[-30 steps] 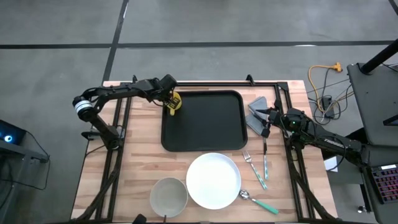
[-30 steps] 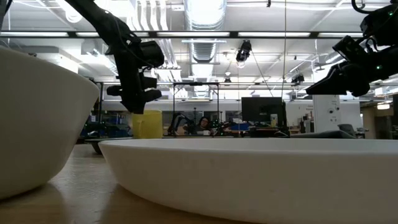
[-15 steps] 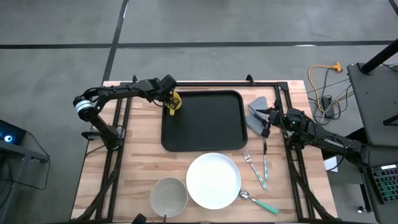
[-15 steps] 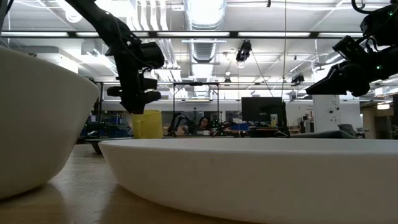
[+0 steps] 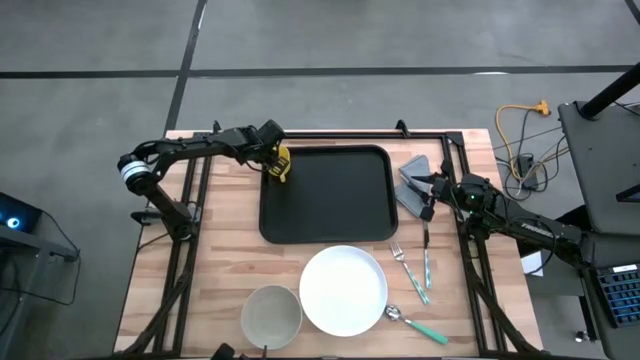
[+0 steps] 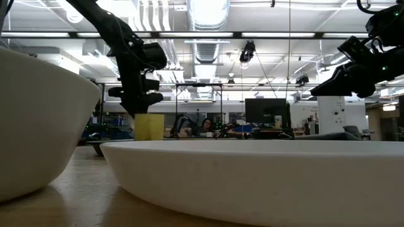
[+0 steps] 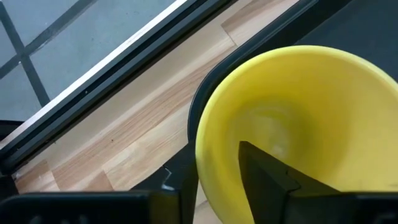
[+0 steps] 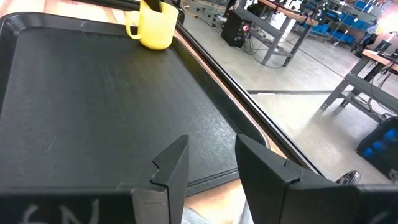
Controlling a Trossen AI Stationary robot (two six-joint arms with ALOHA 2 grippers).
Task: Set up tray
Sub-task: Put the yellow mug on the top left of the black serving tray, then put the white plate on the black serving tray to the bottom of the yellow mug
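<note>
So the step in hand looks like dropping off the cup: the left gripper point(image 5: 274, 160) sits at the upper left corner of the black tray point(image 5: 330, 215), opening around the rim of the yellow cup point(image 5: 281, 165) with one finger down inside it. The tray itself is in the upper middle of the high view, and it's bare apart from that cup.

I'd say the cup is on the tray floor or very nearly there, though I can't tell which for sure. Next move probably calls for lifting straight up so the cup doesn't tip.

The right gripper point(image 5: 428, 186) hovers just off the tray's right edge, over the gray napkin point(image 5: 412, 185), fingers a little apart and holding nothing.

Count from the high view:
- one tray
- one yellow cup
- one white plate point(image 5: 344, 291), lower middle
- one bowl point(image 5: 271, 315), lower left of the plate
- one napkin
- one fork point(image 5: 408, 268), one knife point(image 5: 427, 258), one spoon point(image 5: 417, 324), all lower right
</note>
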